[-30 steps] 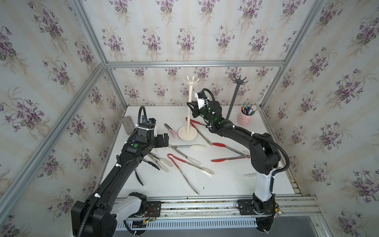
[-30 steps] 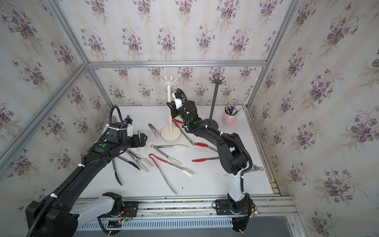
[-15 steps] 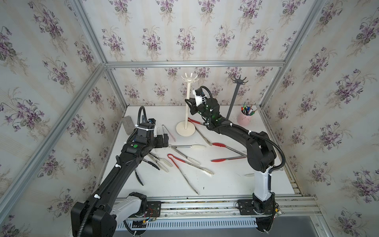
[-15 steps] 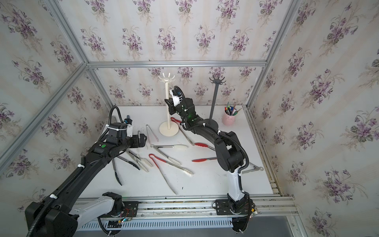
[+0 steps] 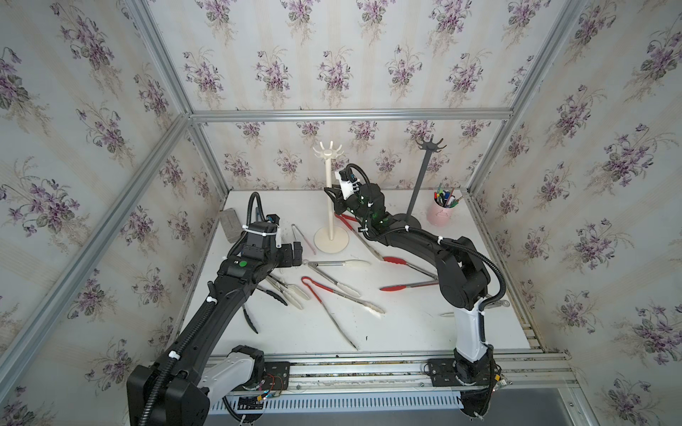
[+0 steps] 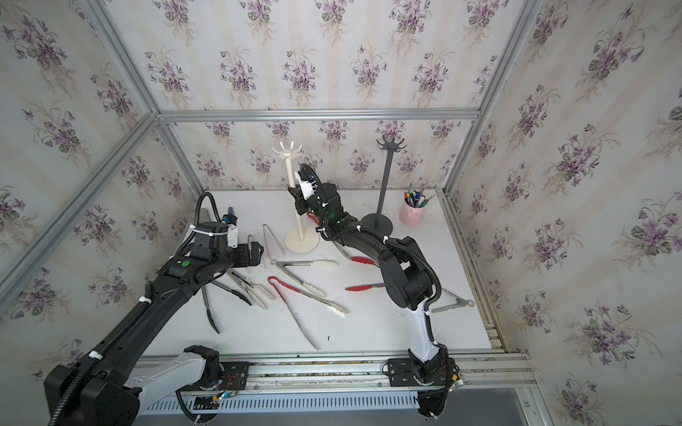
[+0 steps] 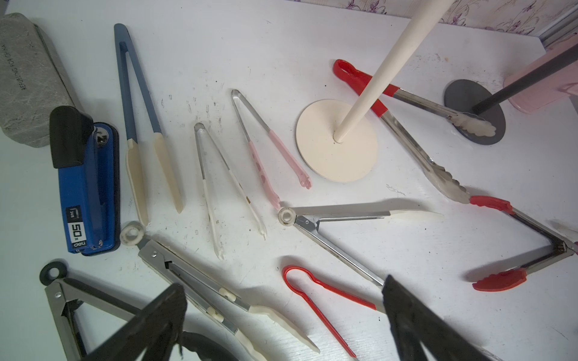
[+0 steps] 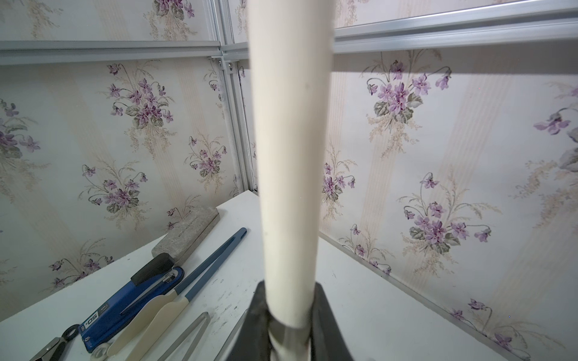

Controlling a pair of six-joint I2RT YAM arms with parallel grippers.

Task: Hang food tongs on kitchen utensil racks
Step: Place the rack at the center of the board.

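Observation:
Several food tongs lie scattered on the white table: red-loop tongs [image 7: 316, 290] [image 5: 324, 295], pink-tipped tongs [image 7: 266, 156], blue-grey tongs [image 7: 137, 103] and white-tipped steel tongs [image 7: 331, 215]. The cream rack [image 5: 328, 206] [image 6: 297, 210] [image 7: 337, 143] stands at the back with bare hooks. My right gripper [image 5: 332, 193] [image 8: 289, 290] is shut on its pole [image 8: 287, 156], partway up. A dark rack [image 5: 420, 177] [image 6: 383, 184] stands to its right, also bare. Above the tongs at the left, my left gripper [image 5: 297, 252] [image 7: 283, 283] hangs open and holds nothing.
A blue-and-black stapler [image 7: 84, 187] and a grey pouch [image 7: 28, 81] lie at the back left. A pink cup of pens [image 5: 443, 210] stands at the back right. Red-tipped tongs [image 5: 406, 284] lie near the right arm. Wallpapered walls close three sides.
My right gripper has moved left with the cream rack's pole in it, carrying the rack a little leftward. The left arm has not moved.

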